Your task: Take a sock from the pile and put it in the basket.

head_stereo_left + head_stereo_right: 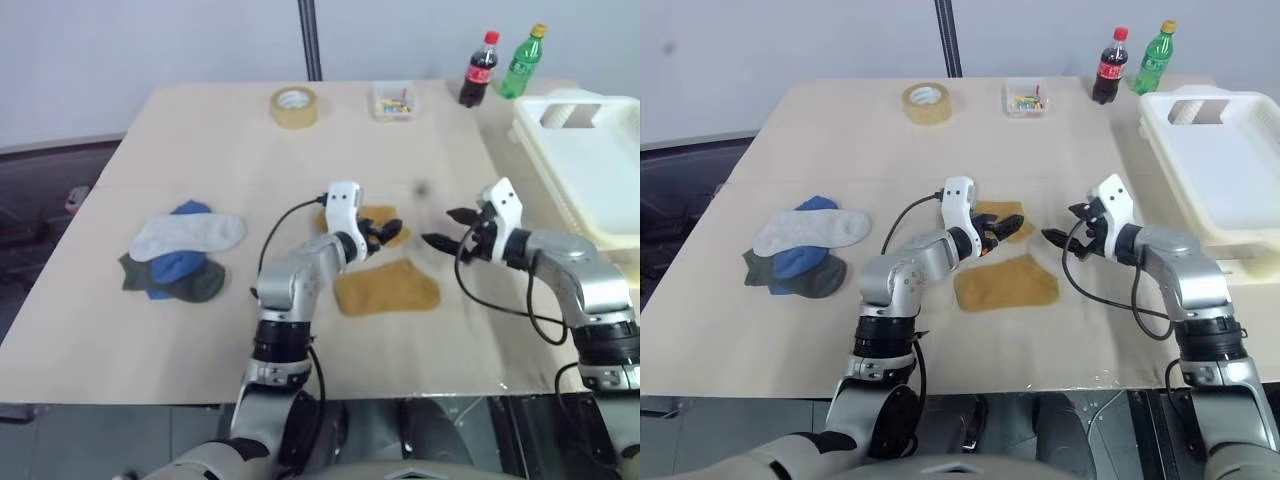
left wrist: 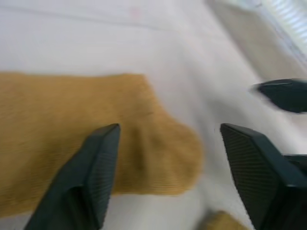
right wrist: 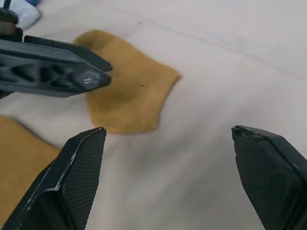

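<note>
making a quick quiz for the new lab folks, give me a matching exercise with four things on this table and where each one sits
Things:
1. roll of tape
2. cola bottle
3. basket
4. sock pile

Places:
A. at the table's right edge
B. on the left side of the table
C. far side, left of the small clear box
D. far side, beside the green bottle

Pairs: 1-C, 2-D, 3-A, 4-B
</note>
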Tool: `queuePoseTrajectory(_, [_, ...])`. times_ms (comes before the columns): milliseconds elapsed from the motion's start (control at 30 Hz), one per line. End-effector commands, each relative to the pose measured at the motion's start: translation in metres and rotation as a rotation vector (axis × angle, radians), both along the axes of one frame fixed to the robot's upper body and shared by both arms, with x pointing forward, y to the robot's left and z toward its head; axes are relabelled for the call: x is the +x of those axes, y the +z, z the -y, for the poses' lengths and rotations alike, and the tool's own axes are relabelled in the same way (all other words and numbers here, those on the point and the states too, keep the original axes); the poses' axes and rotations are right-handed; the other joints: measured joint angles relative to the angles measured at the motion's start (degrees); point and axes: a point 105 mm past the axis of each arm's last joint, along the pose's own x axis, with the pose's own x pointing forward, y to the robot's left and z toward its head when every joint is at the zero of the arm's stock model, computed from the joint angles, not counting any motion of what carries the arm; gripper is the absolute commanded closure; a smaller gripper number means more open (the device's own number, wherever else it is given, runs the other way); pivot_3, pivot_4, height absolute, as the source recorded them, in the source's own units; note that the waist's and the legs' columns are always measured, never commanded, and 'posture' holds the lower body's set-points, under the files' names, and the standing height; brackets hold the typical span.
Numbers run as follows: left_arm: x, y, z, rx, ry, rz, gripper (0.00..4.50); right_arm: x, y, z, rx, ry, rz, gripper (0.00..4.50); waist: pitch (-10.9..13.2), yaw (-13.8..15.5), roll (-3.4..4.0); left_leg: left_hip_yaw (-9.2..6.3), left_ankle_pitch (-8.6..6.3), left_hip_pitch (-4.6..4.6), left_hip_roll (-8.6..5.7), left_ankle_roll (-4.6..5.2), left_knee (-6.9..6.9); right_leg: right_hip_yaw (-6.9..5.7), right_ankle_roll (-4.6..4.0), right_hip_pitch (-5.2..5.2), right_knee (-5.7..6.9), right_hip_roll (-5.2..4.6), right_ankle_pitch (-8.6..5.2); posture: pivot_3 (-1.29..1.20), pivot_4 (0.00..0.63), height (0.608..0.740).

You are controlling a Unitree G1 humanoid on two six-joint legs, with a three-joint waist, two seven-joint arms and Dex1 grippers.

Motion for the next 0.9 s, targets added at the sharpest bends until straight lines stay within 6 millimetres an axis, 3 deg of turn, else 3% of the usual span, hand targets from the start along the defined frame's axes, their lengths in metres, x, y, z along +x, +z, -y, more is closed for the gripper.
queuePoseTrajectory(33, [0.005, 0.023, -0.025, 0.096, 0.012, 0.201, 0.90, 0.010, -0.001, -0.010, 0.006, -0.020, -0.022, 0.13, 0.0, -0.3, 0.00, 0.00, 0.00, -0.02, 0.00, 0.00, 0.00, 0.01, 0.00, -0.03, 0.01, 0.00, 0.00, 0.00, 0.150, 0.739])
queuePoseTrajectory(167, [0.023, 0.009, -0.085, 0.277, 0.067, 0.247, 0.90, 0.018, -0.012, -0.031, 0.029, -0.018, -0.066, 0.13, 0.0, -1.1, 0.02, 0.09, 0.01, -0.05, 0.02, -0.02, -0.03, 0.12, -0.01, -0.16, 0.10, 0.05, 0.00, 0.00, 0.150, 0.739])
queuePoseTrajectory(233, [0.027, -0.001, -0.104, 0.341, 0.049, 0.238, 0.90, 0.019, -0.019, -0.039, 0.002, -0.012, -0.074, 0.13, 0.0, -1.2, 0.03, 0.18, 0.01, -0.10, 0.02, -0.01, -0.03, 0.19, -0.01, -0.28, 0.14, 0.05, 0.00, 0.00, 0.150, 0.739])
queuePoseTrajectory(367, [0.031, -0.015, -0.126, 0.377, 0.019, 0.220, 0.85, 0.017, -0.025, -0.051, -0.010, 0.026, -0.067, 1.85, -0.1, -1.2, -0.03, 0.24, 0.01, -0.26, 0.00, -0.01, 0.00, 0.14, -0.01, -0.48, 0.20, 0.01, 0.00, 0.00, 0.150, 0.739])
queuePoseTrajectory(500, [0.034, -0.026, -0.132, 0.395, -0.009, 0.206, 0.85, 0.018, -0.027, -0.057, -0.012, 0.038, -0.067, 4.08, -0.1, -1.2, -0.03, 0.22, 0.01, -0.28, 0.00, 0.00, 0.00, -0.01, -0.01, -0.51, 0.20, -0.07, 0.00, 0.00, 0.150, 0.739])
queuePoseTrajectory(533, [0.035, -0.028, -0.132, 0.395, -0.014, 0.202, 0.85, 0.018, -0.028, -0.059, -0.017, 0.044, -0.066, 4.37, -0.1, -1.2, -0.05, 0.22, 0.01, -0.28, -0.01, 0.00, 0.00, -0.02, -0.01, -0.51, 0.20, -0.08, 0.00, 0.00, 0.150, 0.739])
queuePoseTrajectory(733, [0.035, -0.024, -0.118, 0.301, -0.069, 0.207, 0.85, 0.015, -0.033, -0.057, -0.057, 0.065, -0.052, 4.45, -0.1, -1.4, -0.05, 0.22, 0.01, -0.28, -0.01, 0.00, 0.00, -0.04, -0.01, -0.52, 0.25, -0.09, 0.00, 0.00, 0.150, 0.739])
queuePoseTrajectory(867, [0.038, -0.038, -0.119, 0.362, -0.065, 0.158, 0.85, 0.015, -0.034, -0.057, -0.066, 0.067, -0.037, 4.45, -0.1, -1.5, -0.07, 0.22, 0.01, -0.28, -0.01, 0.00, 0.01, -0.07, -0.01, -0.52, 0.28, -0.09, 0.00, 0.00, 0.150, 0.739])
queuePoseTrajectory(900, [0.039, -0.040, -0.121, 0.372, -0.052, 0.151, 1.12, 0.014, -0.034, -0.058, -0.068, 0.069, -0.034, 4.49, -0.1, -1.5, -0.07, 0.22, 0.01, -0.28, -0.01, 0.00, 0.01, -0.07, -0.01, -0.52, 0.28, -0.09, 0.00, 0.00, 0.150, 0.739])
